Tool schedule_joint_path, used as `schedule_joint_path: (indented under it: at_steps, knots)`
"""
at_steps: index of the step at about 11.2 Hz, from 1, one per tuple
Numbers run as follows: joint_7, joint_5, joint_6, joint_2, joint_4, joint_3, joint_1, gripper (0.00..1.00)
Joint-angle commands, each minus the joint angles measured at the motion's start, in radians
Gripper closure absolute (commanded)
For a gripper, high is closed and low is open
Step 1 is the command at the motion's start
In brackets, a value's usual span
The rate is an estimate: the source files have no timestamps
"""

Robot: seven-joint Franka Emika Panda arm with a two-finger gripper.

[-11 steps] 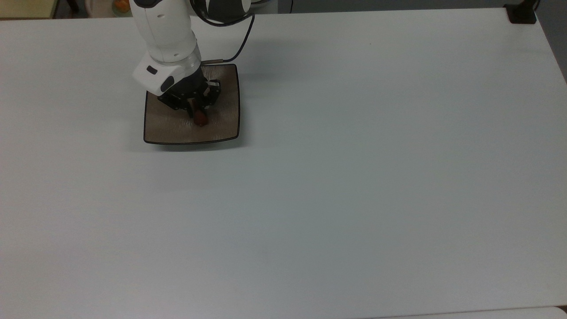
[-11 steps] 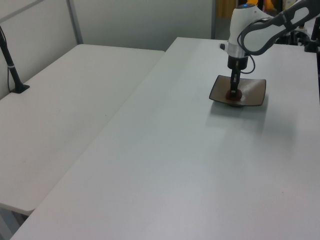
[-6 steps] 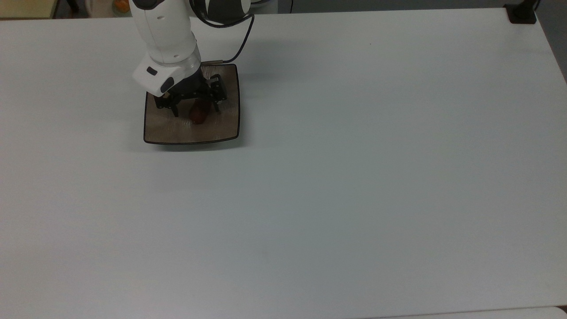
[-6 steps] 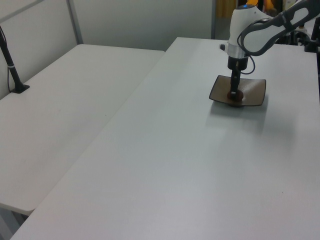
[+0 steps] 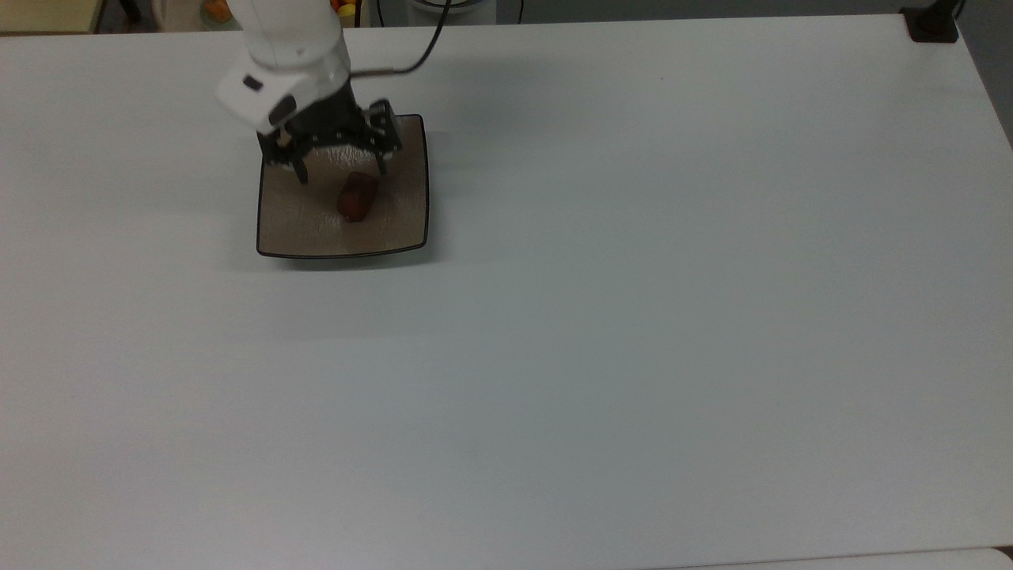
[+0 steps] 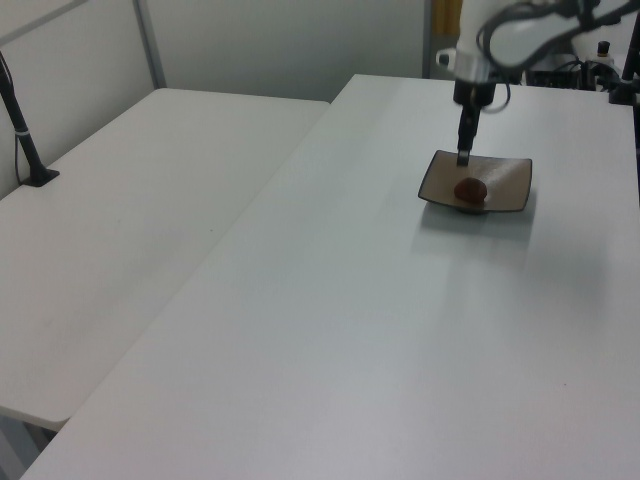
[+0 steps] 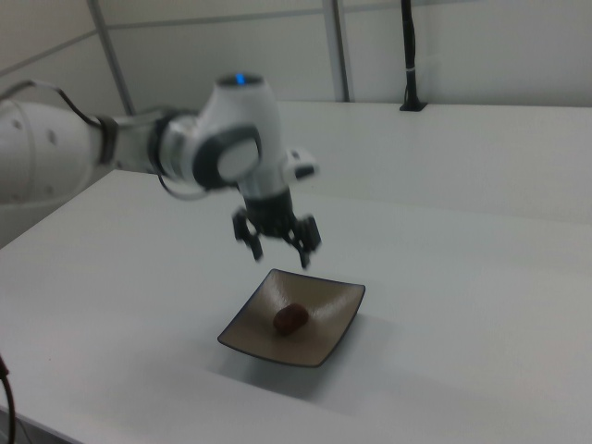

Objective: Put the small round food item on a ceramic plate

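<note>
The small round food item is a glossy dark reddish-brown lump lying near the middle of the ceramic plate, a square tan-brown dish with a thin dark rim. The same food item rests on the plate in the left view, and the food item sits on the plate in the right view. My gripper hangs open above the plate's far edge, clear of the food, with nothing between its fingers. It is also the gripper in the right view and the gripper in the left view.
The plate stands on a wide white table. A second white table adjoins it at the left view's left. A black post base sits at the top view's upper right corner.
The gripper opened, let go of the food item onto the plate, then rose and drew back toward the plate's far edge. The food item now lies free.
</note>
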Motion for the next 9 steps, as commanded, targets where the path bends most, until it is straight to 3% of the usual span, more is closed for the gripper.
schedule_joint_path:
  at_steps: [1, 3, 9]
  knots:
    - [0.169, 0.017, -0.319, -0.063, 0.233, -0.005, 0.036, 0.0]
    - [0.25, 0.021, -0.44, -0.135, 0.276, -0.005, 0.076, 0.0]
    - [0.225, 0.019, -0.39, -0.165, 0.227, -0.024, 0.183, 0.0]
